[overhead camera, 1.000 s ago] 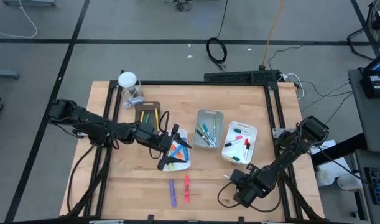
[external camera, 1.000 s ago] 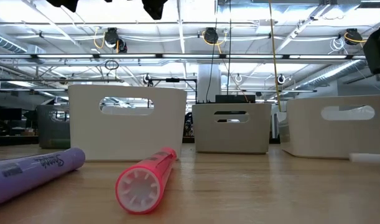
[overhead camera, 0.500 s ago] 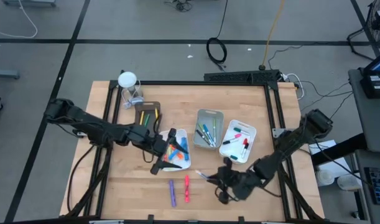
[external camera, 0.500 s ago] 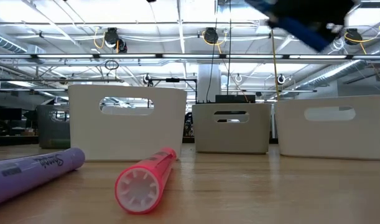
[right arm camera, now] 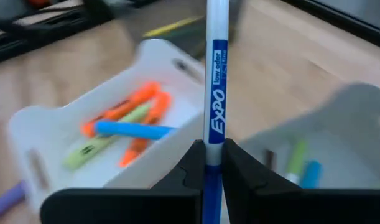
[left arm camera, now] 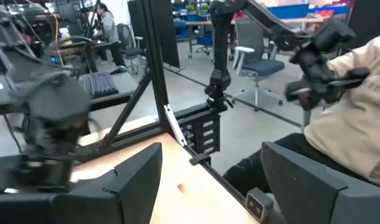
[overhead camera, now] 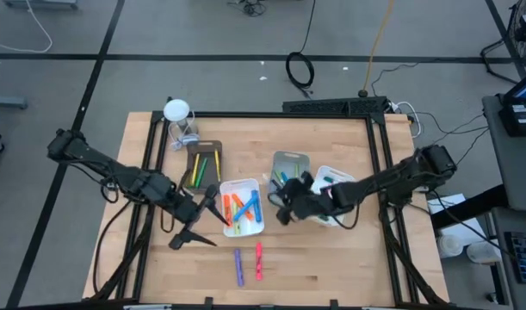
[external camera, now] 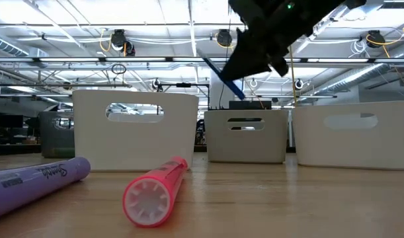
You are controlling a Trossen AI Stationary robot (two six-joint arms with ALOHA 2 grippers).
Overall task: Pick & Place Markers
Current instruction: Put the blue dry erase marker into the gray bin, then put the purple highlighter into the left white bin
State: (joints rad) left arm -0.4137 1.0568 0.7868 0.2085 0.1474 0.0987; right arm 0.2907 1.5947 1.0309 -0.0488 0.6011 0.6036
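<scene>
Right gripper (overhead camera: pixel 284 201) clenched on a blue-and-white marker (right arm camera: pixel 215 81), held in the air over the table's middle, between the white tray (overhead camera: pixel 261 227) and the grey tray (overhead camera: pixel 302 158). Orange, green and blue markers (overhead camera: pixel 239 208) lie in the white tray. Purple marker (overhead camera: pixel 238 268) and pink marker (overhead camera: pixel 258 261) lie on the table (overhead camera: pixel 331 258) near its front edge. Left gripper (overhead camera: pixel 205 217) spread wide, holding nothing, beside the white tray's left edge.

Bright even overhead lighting; soft shadows; both wrist views motion-blurred; low-view foreground soft.
</scene>
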